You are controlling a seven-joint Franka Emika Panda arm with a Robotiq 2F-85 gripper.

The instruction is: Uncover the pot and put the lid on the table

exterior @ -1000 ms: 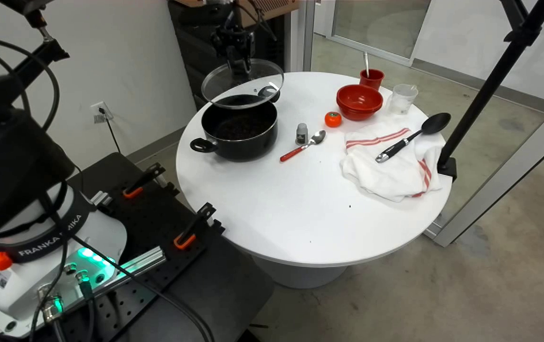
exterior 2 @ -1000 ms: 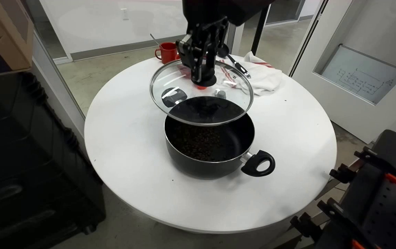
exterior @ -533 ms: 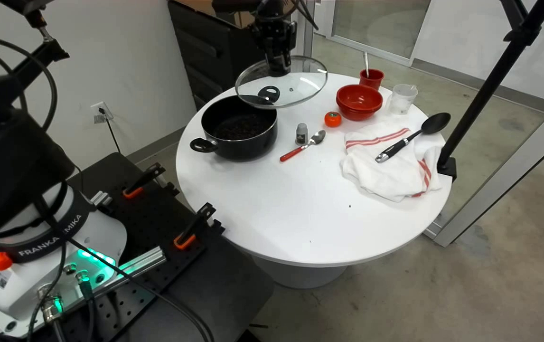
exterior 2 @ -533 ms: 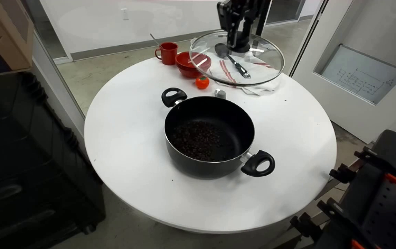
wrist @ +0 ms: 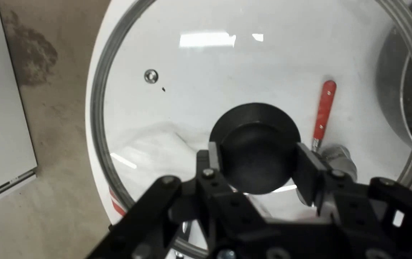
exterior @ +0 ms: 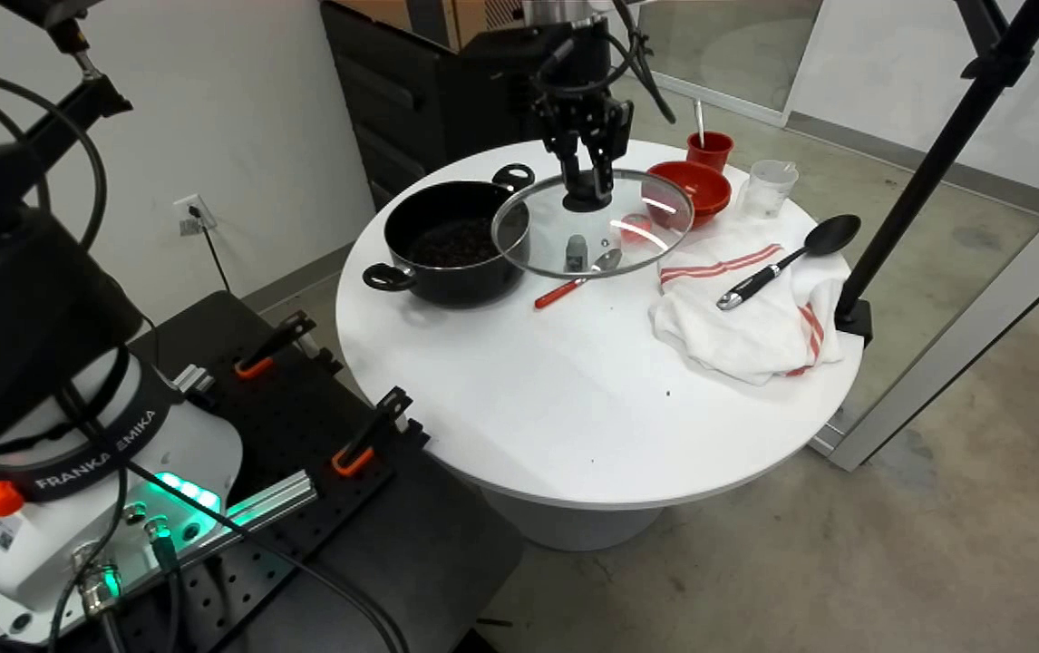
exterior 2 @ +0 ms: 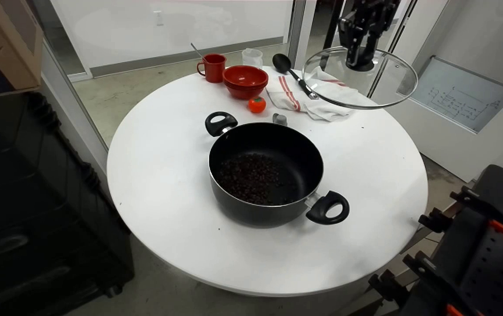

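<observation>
Lid (exterior 2: 357, 90) hangs above the table (exterior 2: 168, 175), pot (exterior 2: 260, 216) uncovered

The gripper (wrist: 260, 160) has its jaws narrow, clasping the lid's black knob (wrist: 255, 114) from both sides. From that grip the round glass lid hangs in the air over the white table, apart from the pot. Through the glass, the wrist view shows a spoon (exterior: 558, 294), a shaker (exterior 2: 280, 119) and part of a towel (exterior: 728, 345).

The pot stands upright on the table, its inside visible in both exterior views. Small dark pieces (exterior 2: 251, 177) lie across its bottom, and a black handle (exterior 2: 317, 213) sticks out at each side. In an exterior view the lid (exterior: 592, 240) overlaps the pot along the line of sight.

The shaker stands upright near the pot; the red-handled spoon lies just beside it. Stacked red bowls (exterior 2: 245, 90) sit farther along, with a tomato (exterior 2: 256, 105) just beside them. Near the table's edge are a red mug (exterior 2: 214, 72), a thin utensil (exterior: 699, 118) poking up from it, and a clear plastic cup (exterior 2: 252, 58). The towel, white with red stripes, lies bunched on the table, and a black serving spoon (exterior: 771, 271) rests on it.
</observation>
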